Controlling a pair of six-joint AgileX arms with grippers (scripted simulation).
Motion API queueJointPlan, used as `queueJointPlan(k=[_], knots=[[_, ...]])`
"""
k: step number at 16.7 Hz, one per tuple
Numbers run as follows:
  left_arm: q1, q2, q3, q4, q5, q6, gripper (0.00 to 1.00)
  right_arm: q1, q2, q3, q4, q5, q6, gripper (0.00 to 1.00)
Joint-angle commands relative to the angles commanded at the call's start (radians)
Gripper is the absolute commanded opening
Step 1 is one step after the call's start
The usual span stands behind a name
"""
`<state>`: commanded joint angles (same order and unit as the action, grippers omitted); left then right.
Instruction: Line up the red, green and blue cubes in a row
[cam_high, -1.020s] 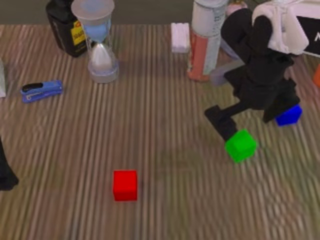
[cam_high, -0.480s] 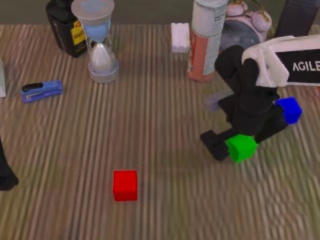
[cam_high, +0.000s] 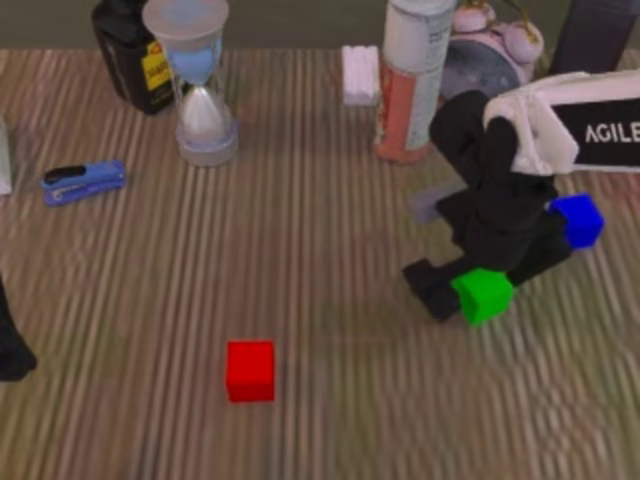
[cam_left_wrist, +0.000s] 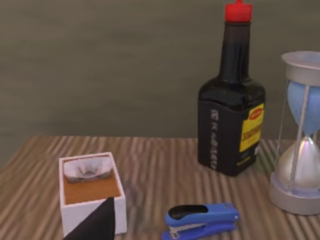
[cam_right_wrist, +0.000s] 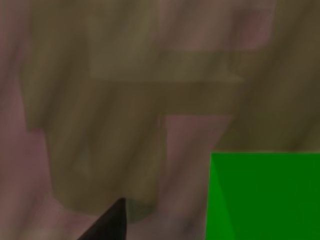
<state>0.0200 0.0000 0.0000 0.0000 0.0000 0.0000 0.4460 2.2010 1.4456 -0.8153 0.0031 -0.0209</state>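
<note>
Now, from above, the right gripper (cam_high: 470, 290) has dropped from beside the small matte green cube (cam_high: 483, 294) to straddle it at four o'clock, fingers apart, not yet clamped; the small matte blue cube (cam_high: 577, 220) sits just beyond, and the small matte red cube (cam_high: 250, 370) waits at seven o'clock. The left wrist view shows none of the cubes. In the right wrist view the cube's green face (cam_right_wrist: 265, 195) fills one corner, so a grasp looks imminent.

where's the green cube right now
In the top view, the green cube sits right of centre on the table, at the right gripper's fingertips, with the blue cube further right.

red cube (cam_high: 250, 370) left; green cube (cam_high: 482, 295) right (blue cube (cam_high: 578, 220) just beyond).
</note>
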Motion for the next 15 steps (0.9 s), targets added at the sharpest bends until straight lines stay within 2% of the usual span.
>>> queueJointPlan(k=[9,15], knots=[[0.0,0.0,0.0,0.0,0.0,0.0,1.0,0.0,0.0,0.0,0.0,0.0,0.0,0.02],[0.0,0.0,0.0,0.0,0.0,0.0,1.0,0.0,0.0,0.0,0.0,0.0,0.0,0.0]])
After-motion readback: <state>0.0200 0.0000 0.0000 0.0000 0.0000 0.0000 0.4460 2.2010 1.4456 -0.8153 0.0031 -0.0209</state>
